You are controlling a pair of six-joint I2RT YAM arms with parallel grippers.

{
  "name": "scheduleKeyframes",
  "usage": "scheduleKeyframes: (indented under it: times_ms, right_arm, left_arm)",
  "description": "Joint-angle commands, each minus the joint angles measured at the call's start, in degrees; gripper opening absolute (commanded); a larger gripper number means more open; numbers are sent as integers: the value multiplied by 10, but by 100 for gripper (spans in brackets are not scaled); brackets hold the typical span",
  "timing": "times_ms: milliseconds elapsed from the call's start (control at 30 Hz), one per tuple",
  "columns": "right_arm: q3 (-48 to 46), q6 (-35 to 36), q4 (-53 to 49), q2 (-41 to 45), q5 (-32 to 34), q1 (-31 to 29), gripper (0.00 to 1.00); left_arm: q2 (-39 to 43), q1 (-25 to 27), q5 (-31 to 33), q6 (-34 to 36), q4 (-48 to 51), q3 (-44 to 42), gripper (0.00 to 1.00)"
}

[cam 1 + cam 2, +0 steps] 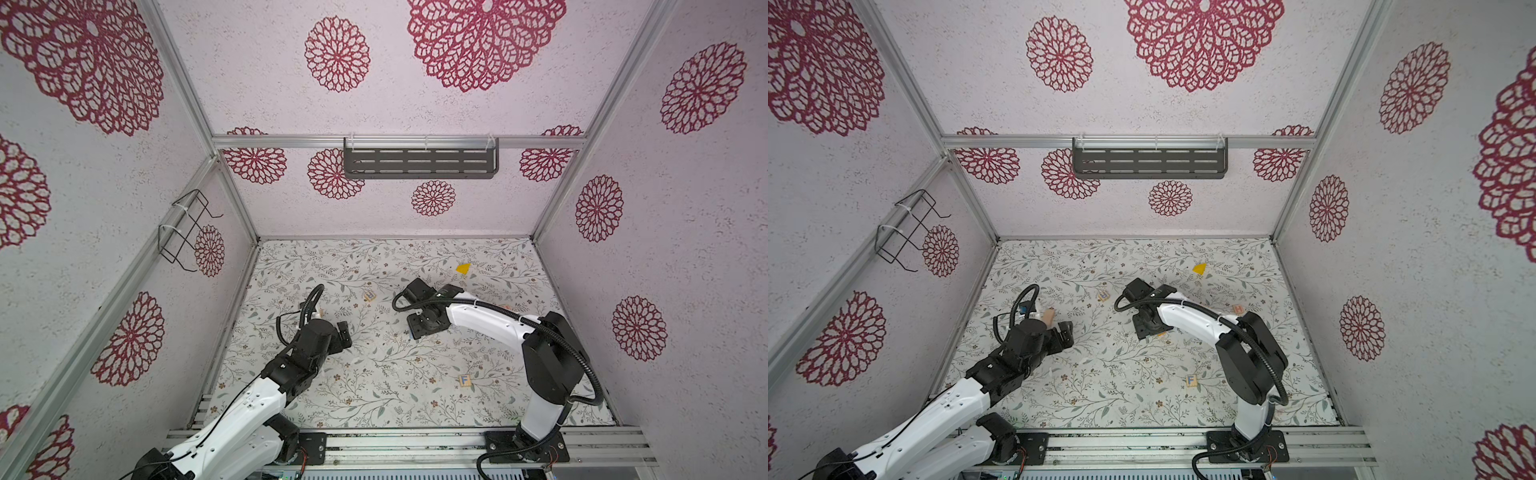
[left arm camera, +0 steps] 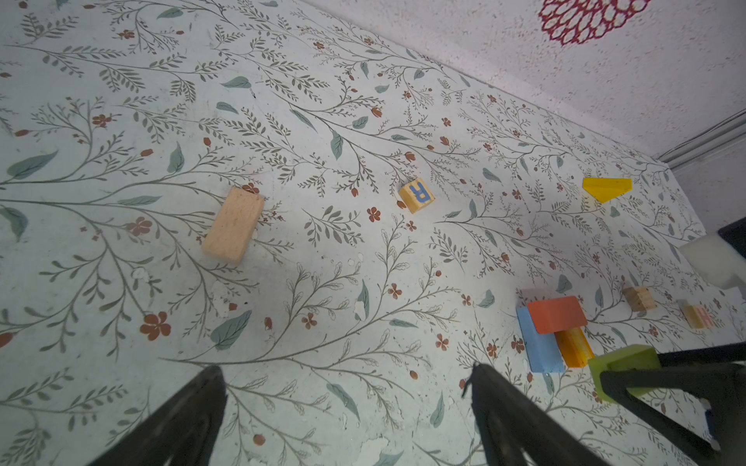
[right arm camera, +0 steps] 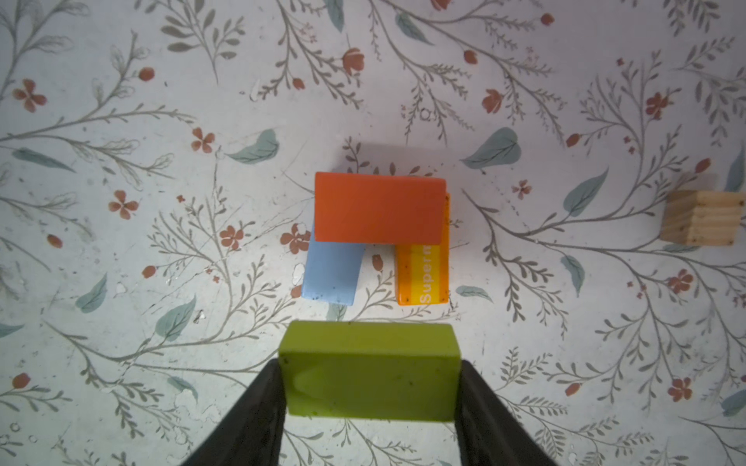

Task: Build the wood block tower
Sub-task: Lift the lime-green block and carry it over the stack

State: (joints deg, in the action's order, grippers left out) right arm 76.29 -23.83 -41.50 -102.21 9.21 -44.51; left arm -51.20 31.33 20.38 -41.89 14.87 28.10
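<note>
Top views are both showing the big flowery table cover (image 1: 374,395), with toy blocks lying here and there on it. The right arm (image 1: 490,316) is reaching over the middle of the table, and the left arm (image 1: 257,399) is hanging low near the left side.

The small wood block tower (image 2: 555,322) is standing near the middle of the table. It is only two layers high. A flat red block (image 3: 379,207) is lying across one end of a flat blue block (image 3: 333,274) and a flat orange block (image 3: 424,274), so their other ends are showing bare.

The right gripper (image 3: 369,365) is pinching a lime-green block (image 3: 369,383) by its two short ends. The green block is hanging near the bare ends of the tower and is not touching it. So the step in hand looks like bringing the green block to the tower. Next, I think it needs to go over the bare blue and orange ends, come down flat beside the red block, and be let go gently so nothing is knocked.

The left gripper (image 2: 345,368) is spread wide and holding nothing. A long tan wood block (image 2: 233,226) is lying near it.

A yellow triangle block (image 1: 462,269) is waiting far back, and a little wood cube with a blue R (image 2: 416,195) is sitting between the two.
</note>
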Motion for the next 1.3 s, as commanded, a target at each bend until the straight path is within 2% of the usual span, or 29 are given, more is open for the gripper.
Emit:
scheduleKeyframes:
  times_ms: [0,367,1267]
  right_arm:
    - [3,-16,15,2,-19,6,60]
    - [-4,-11,36,-26,-47,20,58]
    - [-7,-11,52,-47,-55,41,56]
  left_arm:
    - [-8,-6,2,-4,-34,0,97]
    - [-32,-7,-2,-7,-54,-1,97]
    - [-45,-11,-2,-2,-51,4,97]
